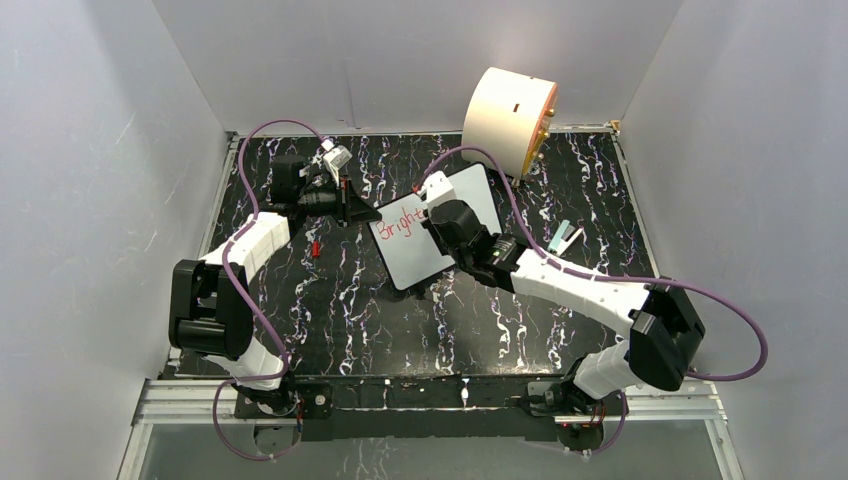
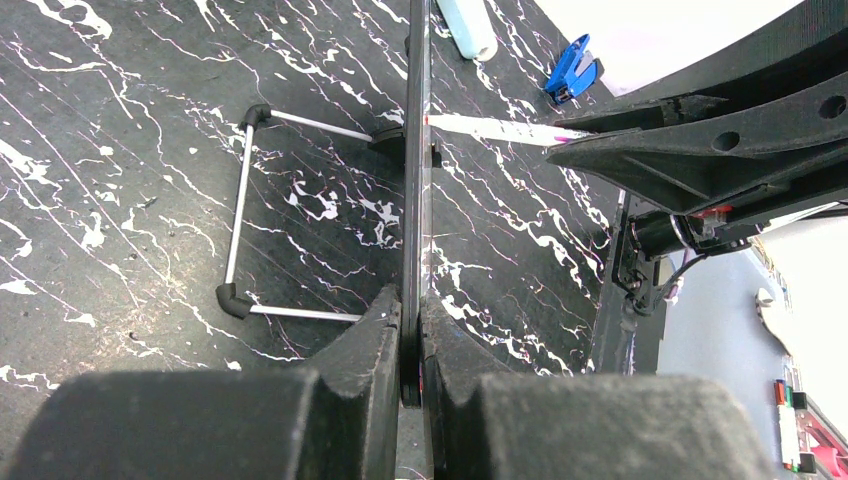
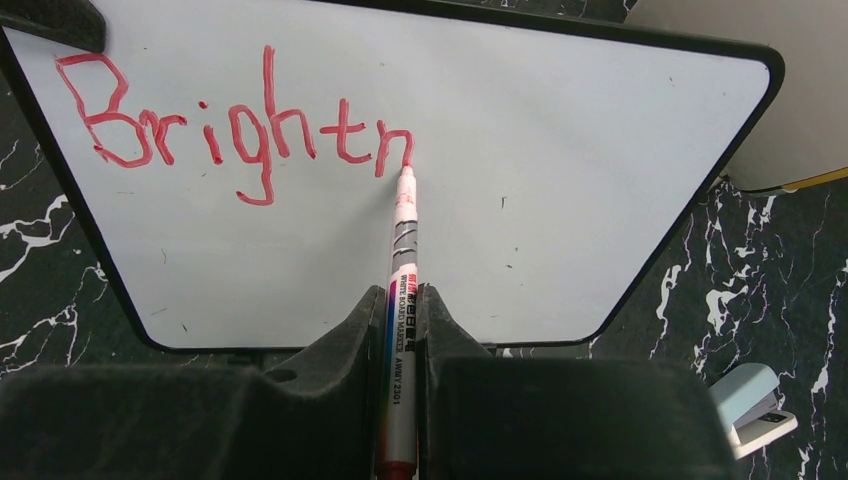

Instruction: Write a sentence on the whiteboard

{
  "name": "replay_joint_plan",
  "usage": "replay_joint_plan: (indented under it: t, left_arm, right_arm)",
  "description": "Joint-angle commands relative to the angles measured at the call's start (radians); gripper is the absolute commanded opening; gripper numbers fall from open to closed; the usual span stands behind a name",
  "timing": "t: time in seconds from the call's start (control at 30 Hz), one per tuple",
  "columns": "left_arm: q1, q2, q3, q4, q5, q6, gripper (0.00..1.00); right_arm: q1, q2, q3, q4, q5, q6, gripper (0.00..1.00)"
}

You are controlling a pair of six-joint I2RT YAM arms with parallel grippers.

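Where red letters point(image 3: 235, 130) end, a slim marker point(image 3: 403, 260) meets the smooth, round-cornered whiteboard point(image 3: 560, 200).

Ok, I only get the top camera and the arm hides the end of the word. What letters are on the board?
Observer: In the right wrist view the red letters on the whiteboard read "Brightn".
Operator: Is the pen touching the board?
Observer: Yes. The marker, clamped in the right gripper, has its tip at the foot of the n.
Operator: And what is the other arm's hand doing?
Observer: In the left wrist view the left gripper is shut on the whiteboard's edge, one finger on each face.
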Motion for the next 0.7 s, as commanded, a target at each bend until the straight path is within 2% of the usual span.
replay_joint_plan:
  t: [0.0, 0.67]
  left_arm:
    - [-0.024, 0.024, -0.005, -0.087, -0.036, 0.039, 0.00]
    - [-0.024, 0.022, -0.003, -0.087, -0.038, 0.040, 0.00]
  right_arm:
    - [-0.005, -0.046, -0.006, 0.012, 0.003, 0.009, 0.00]
    - [-0.024, -0.059, -0.005, 0.077, -0.021, -0.005, 0.00]
